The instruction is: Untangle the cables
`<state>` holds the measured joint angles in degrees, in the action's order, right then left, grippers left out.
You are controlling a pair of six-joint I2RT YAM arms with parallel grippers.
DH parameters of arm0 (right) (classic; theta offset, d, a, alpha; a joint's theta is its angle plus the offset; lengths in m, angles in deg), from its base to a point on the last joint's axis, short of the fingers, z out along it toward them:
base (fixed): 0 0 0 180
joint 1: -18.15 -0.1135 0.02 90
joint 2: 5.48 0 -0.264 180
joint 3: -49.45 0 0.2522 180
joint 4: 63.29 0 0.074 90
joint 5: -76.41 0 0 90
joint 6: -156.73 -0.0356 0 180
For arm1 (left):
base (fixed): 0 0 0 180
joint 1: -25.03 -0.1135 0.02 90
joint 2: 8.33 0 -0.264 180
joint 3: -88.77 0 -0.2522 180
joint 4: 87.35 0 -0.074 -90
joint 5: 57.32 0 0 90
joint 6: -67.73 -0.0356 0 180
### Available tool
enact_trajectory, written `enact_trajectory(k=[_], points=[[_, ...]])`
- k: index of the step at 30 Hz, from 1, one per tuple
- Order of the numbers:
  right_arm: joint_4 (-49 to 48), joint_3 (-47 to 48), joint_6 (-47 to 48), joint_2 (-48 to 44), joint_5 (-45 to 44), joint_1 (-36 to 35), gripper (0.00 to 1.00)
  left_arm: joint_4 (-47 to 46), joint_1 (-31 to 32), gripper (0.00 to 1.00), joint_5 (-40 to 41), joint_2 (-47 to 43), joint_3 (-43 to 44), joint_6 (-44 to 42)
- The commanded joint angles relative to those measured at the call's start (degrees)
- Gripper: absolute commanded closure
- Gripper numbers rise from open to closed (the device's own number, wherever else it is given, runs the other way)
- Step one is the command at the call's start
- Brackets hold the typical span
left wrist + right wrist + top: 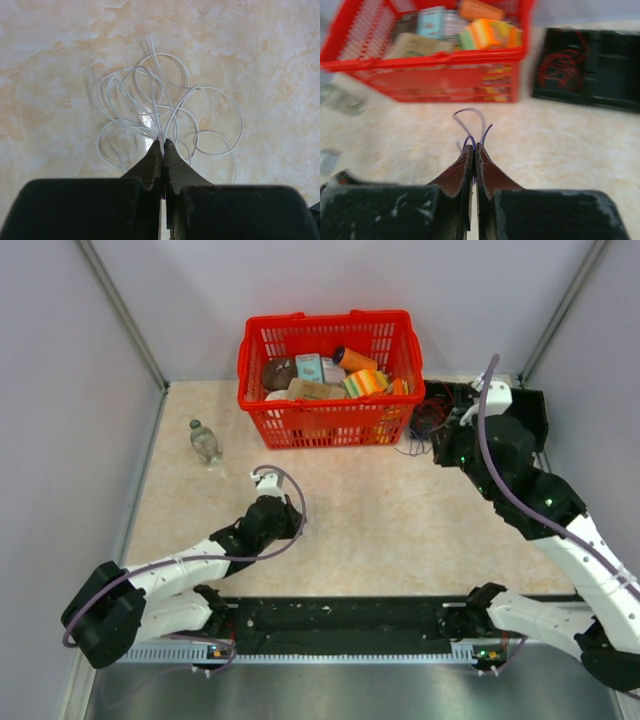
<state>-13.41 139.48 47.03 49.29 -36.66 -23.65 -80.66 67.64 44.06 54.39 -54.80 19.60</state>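
Cables [159, 112] (white loops) in left gripper [163, 142]; purple strand [468, 110] in right gripper [474, 146].

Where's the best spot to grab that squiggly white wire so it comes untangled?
Probably the loose straight end of the white wire, poking out of the tangle's far side. It sticks out alone, clear of the loops, so come straight down with a pincer closing across it. The left pincer pinches a strand at the near edge.
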Motion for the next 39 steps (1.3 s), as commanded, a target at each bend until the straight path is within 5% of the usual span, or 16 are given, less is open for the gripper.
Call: enact_trajectory(k=[1,14,24,36,39], points=[[0.3,-4.2,-6.4,-1.2,-1.3,14.0,1.00,-3.2,-0.1,1.00,-0.9,-0.7,-0.4,-0.8],[-15.1,0.6,-16.9,24.3,14.2,44.8,1.00,-8.6,-0.1,1.00,-3.4,-5.3,-5.0,-2.1],[-15.6,18.9,-12.6,44.8,13.5,47.9,1.00,-10.3,-0.1,1.00,-4.1,-7.4,-6.8,-2.7],[-15.5,26.3,-9.3,57.3,10.9,48.0,0.98,-10.5,-0.1,1.00,-3.7,-7.7,-7.0,-2.5],[-13.8,32.3,-5.4,61.8,13.7,48.0,0.74,-10.3,-0.1,1.00,-3.6,-7.4,-6.8,-2.5]])
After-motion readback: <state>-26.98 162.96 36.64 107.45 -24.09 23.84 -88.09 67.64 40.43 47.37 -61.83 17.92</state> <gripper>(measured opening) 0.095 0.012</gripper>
